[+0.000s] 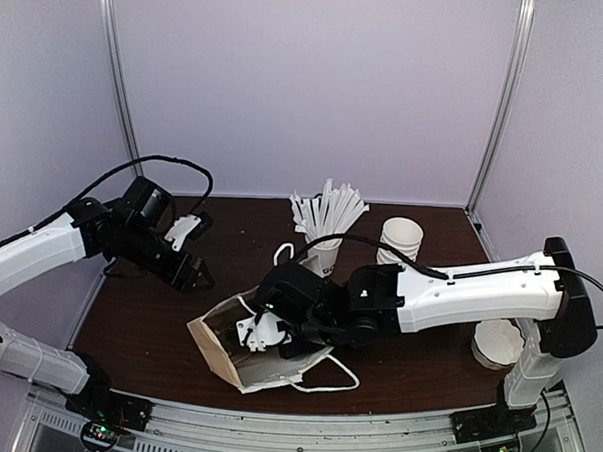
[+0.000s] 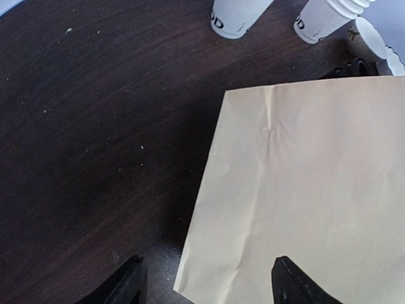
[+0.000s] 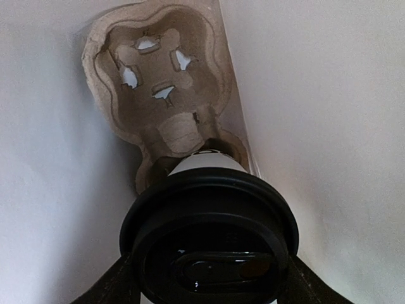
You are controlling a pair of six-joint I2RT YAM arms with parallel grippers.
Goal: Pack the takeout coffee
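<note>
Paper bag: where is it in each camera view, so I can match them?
Top external: paper bag lies on its side, lower centre.
Left wrist: its tan outside fills the right half.
Right wrist: seen from inside, pale walls around a pulp cup carrier and the takeout coffee.
Shared landmark: stack of white cups, behind the bag from above, top right in left wrist; absent from right wrist.

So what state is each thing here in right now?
Paper bag: lying on its side, mouth open.
Takeout coffee: lidded, inside the bag, gripped.
Cup carrier: deep inside the bag, behind the coffee.
Right hand: closed on the coffee's lid.
Left hand: open, empty, above the bag's edge.
Cup of sticks: upright, lidless.
Cup stack: upright, lidless.
</note>
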